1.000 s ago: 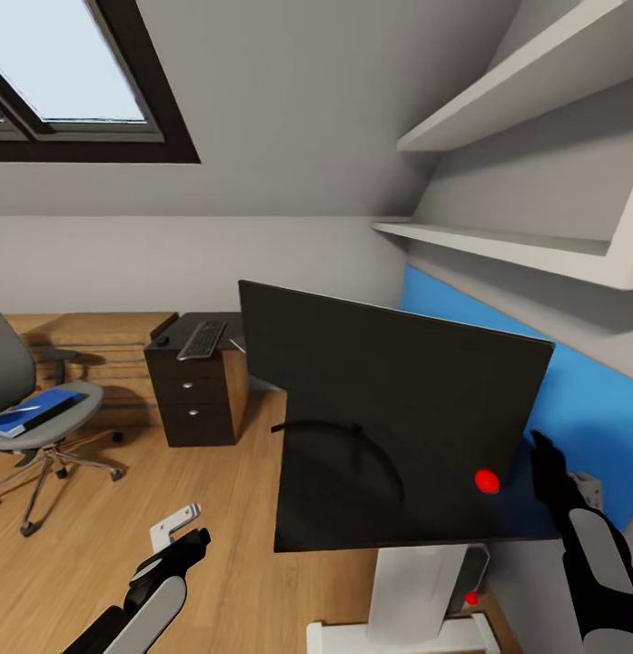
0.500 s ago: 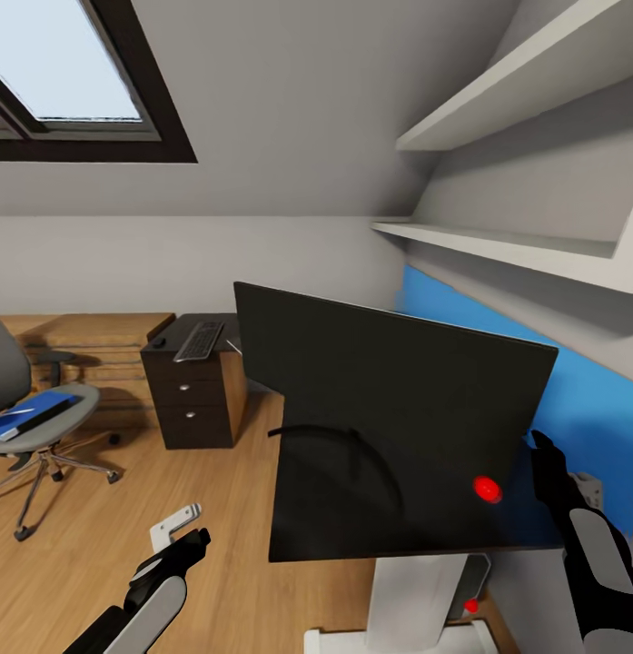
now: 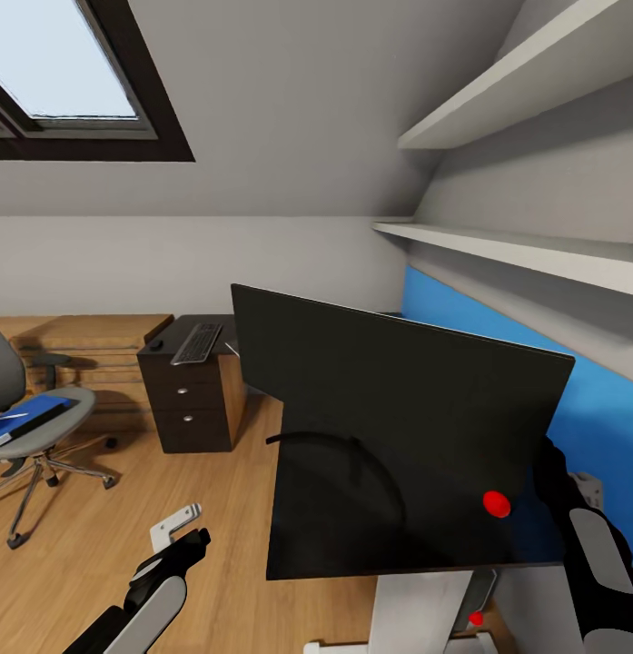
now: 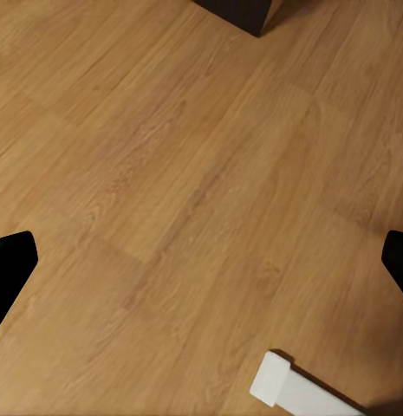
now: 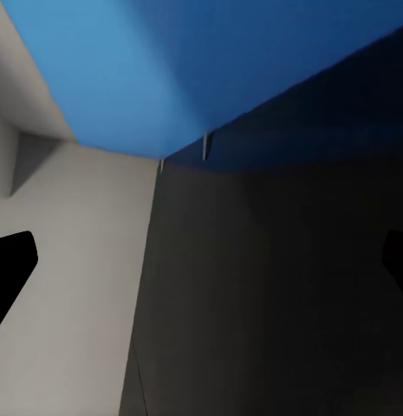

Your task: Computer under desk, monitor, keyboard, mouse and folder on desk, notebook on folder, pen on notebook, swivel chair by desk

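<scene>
The monitor (image 3: pixel 398 427) stands on the desk (image 3: pixel 334 554) in front of the blue panel, a broad, thin, top-heavy slab (likely fragile) best taken by its edges, near the empty, spread-jawed right gripper (image 3: pixel 554 477).

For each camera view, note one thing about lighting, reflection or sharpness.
Head view: the monitor's stand shows as a dark arc on the desk, all sharp. Left wrist view: evenly lit floor, soft. Right wrist view: blue panel blurred, shading darker toward the desk.

text: none legible | labels: none | numbers: none
</scene>
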Controlling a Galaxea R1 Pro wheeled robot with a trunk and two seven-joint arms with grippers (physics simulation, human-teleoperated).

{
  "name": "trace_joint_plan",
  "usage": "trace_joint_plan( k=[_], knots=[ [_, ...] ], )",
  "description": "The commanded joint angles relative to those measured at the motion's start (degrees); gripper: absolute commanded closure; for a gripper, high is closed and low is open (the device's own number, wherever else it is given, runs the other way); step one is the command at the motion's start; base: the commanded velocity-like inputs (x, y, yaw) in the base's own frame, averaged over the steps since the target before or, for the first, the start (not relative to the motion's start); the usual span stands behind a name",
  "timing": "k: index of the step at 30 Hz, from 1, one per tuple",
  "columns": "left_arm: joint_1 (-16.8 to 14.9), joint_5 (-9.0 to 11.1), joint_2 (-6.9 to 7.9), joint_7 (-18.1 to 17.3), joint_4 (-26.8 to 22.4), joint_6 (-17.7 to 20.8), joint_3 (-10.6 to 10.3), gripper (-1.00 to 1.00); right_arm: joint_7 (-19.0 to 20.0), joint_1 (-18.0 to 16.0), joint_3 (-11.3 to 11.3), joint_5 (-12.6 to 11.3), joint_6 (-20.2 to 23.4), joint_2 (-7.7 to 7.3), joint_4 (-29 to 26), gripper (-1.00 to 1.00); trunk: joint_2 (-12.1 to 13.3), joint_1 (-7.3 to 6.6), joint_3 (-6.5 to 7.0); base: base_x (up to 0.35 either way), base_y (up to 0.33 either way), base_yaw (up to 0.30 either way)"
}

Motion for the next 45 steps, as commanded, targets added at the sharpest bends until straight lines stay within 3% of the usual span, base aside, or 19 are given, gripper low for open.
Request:
trace_joint_plan(
  k=[1,11,15,18,19,20,25,45],
  knots=[
    [-0.1,0.1,0.06,0.4,-0.1,0.3,-0.1,-1.0,-0.3,0.0,-0.1,-0.4,0.3,0.01,-0.1,-1.0,0.0,0.0,-0.07,0.005,0.0,0.0],
    [-0.1,0.1,0.06,0.4,-0.1,0.3,-0.1,-1.0,-0.3,0.0,0.3,0.0,0.2,-0.78,-0.1,-1.0,0.0,0.0,-0.07,0.001,0.0,0.0],
    [-0.1,0.1,0.06,0.4,-0.1,0.3,-0.1,-1.0,-0.3,0.0,0.7,1.6,0.2,-0.9,-0.1,-1.0,0.0,0.0,-0.07,0.0,0.0,0.0],
    [-0.1,0.1,0.06,0.4,-0.1,0.3,-0.1,-1.0,-0.2,0.0,1.8,4.9,0.1,-0.93,-0.1,-1.0,0.0,0.0,-0.07,0.0,0.0,0.0],
    [-0.1,0.1,0.06,0.4,-0.1,0.3,-0.1,-1.0,-0.2,0.0,2.7,9.9,-0.1,-0.89,-0.2,-1.0,0.0,0.0,-0.07,0.0,0.0,0.0],
    [-0.1,0.1,0.06,0.4,-0.1,0.3,-0.1,-1.0,-0.2,0.0,2.9,11.6,-0.1,-0.88,-0.2,-1.0,0.0,0.0,-0.07,0.0,0.0,0.0],
    [-0.1,0.1,0.06,0.4,-0.1,0.3,-0.1,-1.0,0.0,0.0,3.2,14.6,-0.1,-0.87,-0.2,-1.0,0.0,0.0,-0.07,0.0,0.0,0.0],
    [-0.1,0.2,0.06,0.4,-0.1,0.3,-0.1,-1.0,0.2,0.0,3.4,15.7,0.1,-0.95,-0.1,-1.0,0.0,0.0,-0.07,-0.143,0.109,0.0]
  ],
)
